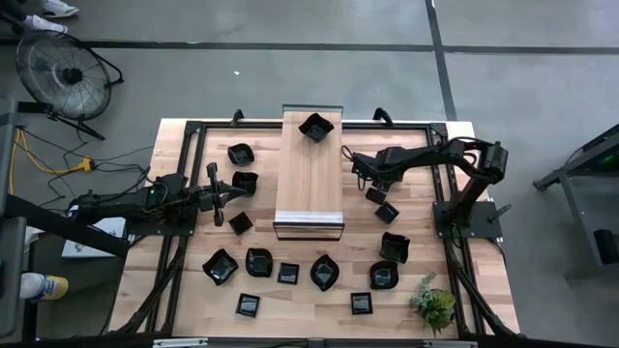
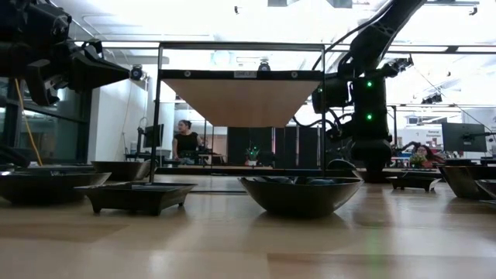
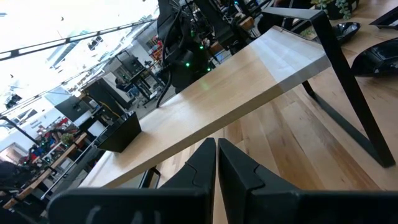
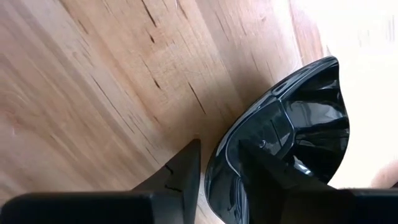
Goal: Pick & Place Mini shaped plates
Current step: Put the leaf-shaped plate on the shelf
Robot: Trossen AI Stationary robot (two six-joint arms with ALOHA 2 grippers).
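Observation:
Several glossy black mini shaped plates lie scattered on the wooden table. One plate sits on the raised wooden platform in the middle. My right gripper points steeply down at a plate just right of the platform, and in the right wrist view it is closing on this leaf-like plate. My left gripper waits left of the platform, level and shut, with nothing in it. My right gripper has the plate's rim between its two fingers, one finger inside the dish and the other outside on the table side. The fingers come from above, slanting down. The plate rests flat on the table.
The platform stands on a black metal frame with room beneath it. More plates lie in a row along the near side and left of the platform. A small green plant stands at the near right corner. A person sits far behind.

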